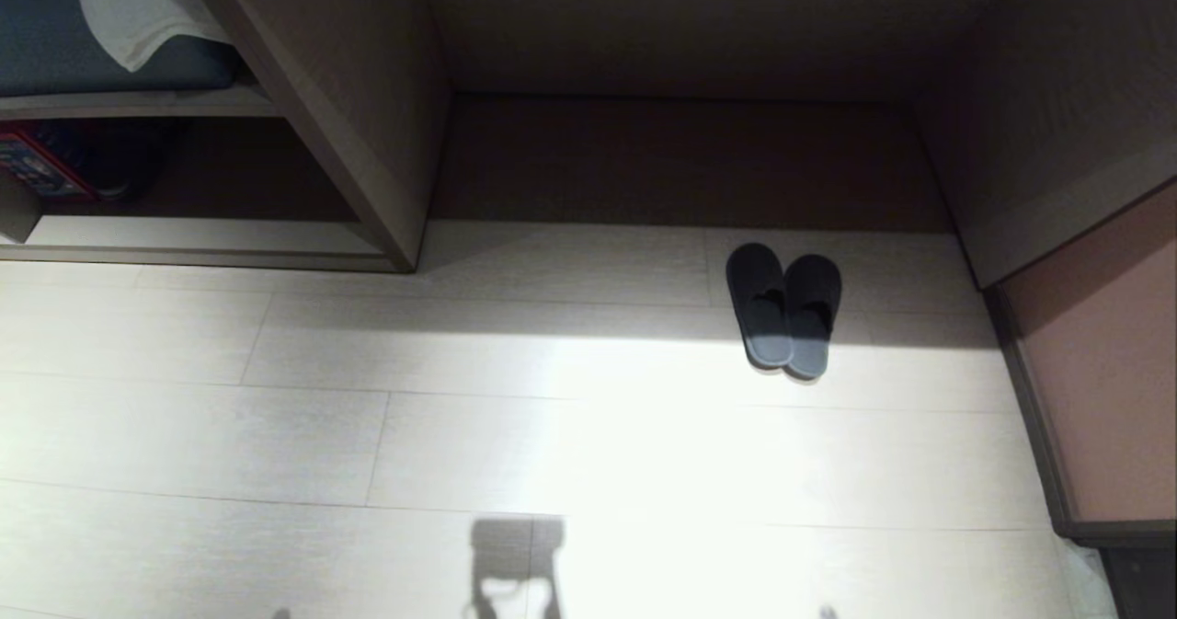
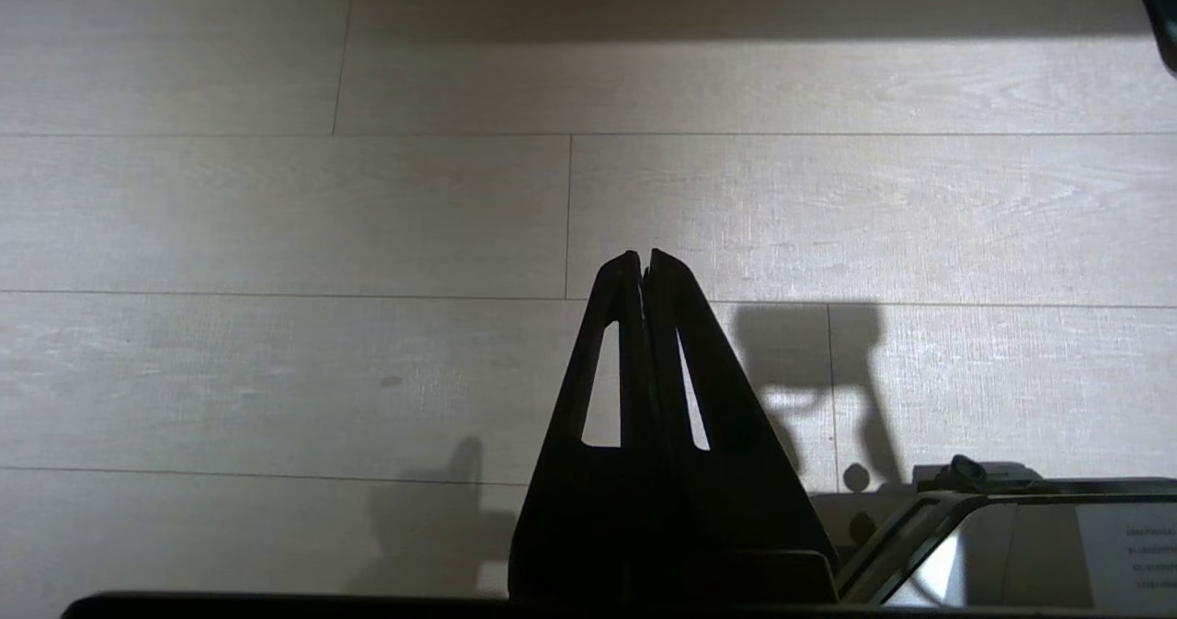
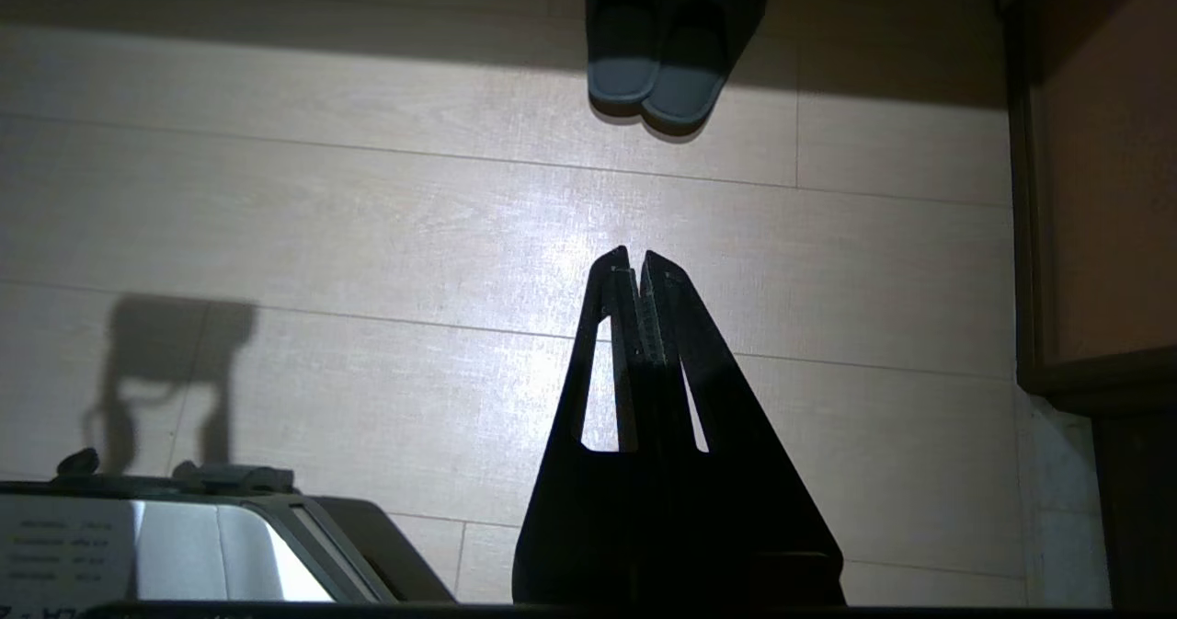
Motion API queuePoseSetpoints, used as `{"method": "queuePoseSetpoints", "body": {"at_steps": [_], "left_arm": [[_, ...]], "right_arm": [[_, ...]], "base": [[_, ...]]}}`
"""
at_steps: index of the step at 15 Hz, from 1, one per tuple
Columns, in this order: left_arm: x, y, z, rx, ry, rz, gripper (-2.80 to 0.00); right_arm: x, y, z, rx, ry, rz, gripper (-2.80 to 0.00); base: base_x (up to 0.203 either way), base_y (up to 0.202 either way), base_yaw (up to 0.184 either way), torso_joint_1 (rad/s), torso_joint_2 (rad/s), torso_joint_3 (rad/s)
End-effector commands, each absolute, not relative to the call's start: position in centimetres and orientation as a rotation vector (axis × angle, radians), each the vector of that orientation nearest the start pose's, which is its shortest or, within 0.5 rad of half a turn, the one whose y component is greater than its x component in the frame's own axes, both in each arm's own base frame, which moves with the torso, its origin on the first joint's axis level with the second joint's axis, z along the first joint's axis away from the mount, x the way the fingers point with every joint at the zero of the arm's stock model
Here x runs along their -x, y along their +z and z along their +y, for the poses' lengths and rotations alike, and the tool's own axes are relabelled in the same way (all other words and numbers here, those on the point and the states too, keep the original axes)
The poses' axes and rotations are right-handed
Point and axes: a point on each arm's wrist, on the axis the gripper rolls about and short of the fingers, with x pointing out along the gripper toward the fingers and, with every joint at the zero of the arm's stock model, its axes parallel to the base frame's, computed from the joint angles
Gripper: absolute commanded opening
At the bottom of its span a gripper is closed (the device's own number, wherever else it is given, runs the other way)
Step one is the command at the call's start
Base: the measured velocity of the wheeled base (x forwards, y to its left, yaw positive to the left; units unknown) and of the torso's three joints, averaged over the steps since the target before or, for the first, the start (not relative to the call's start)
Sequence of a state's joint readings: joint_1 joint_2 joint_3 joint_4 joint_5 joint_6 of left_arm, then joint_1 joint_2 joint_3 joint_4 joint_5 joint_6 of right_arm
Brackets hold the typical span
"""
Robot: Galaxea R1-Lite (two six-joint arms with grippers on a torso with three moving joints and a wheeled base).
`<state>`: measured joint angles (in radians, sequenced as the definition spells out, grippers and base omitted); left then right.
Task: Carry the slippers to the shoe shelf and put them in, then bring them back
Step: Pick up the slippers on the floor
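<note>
The left tool [image 2: 644, 265] hangs over bare floor [image 2: 276, 214], its fingers pressed together and holding nothing. The right tool [image 3: 639, 265] is likewise closed and empty, with the slippers [image 3: 667, 40] ahead of it. The slippers [image 1: 784, 311] lie side by side, touching, on the floor just before the desk's knee-space [image 1: 680, 159]; the shoe shelf [image 1: 184, 233] stands well apart to the left.
</note>
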<state>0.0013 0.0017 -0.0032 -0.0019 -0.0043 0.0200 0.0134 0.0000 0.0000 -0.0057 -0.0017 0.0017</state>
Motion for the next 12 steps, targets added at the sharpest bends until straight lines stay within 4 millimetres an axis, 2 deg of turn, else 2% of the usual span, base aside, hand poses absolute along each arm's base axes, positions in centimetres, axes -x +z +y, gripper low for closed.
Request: {"method": "queuePoseSetpoints", "body": {"at_steps": [1,12], "left_arm": [[2.28,7.66,-0.01,-0.021,-0.003,-0.002,-2.80],[2.28,7.66,-0.02,-0.022,-0.005,-0.002,-2.80]], "right_arm": [[2.28,7.61,-0.04,-0.002,0.011,-0.006,-2.80],[2.28,7.61,-0.03,-0.002,0.012,-0.006,-2.80]], "base": [[0.000,0.000,0.000,-0.006,0.00,-0.192],[0.000,0.000,0.000,0.003,0.00,-0.200]]}}
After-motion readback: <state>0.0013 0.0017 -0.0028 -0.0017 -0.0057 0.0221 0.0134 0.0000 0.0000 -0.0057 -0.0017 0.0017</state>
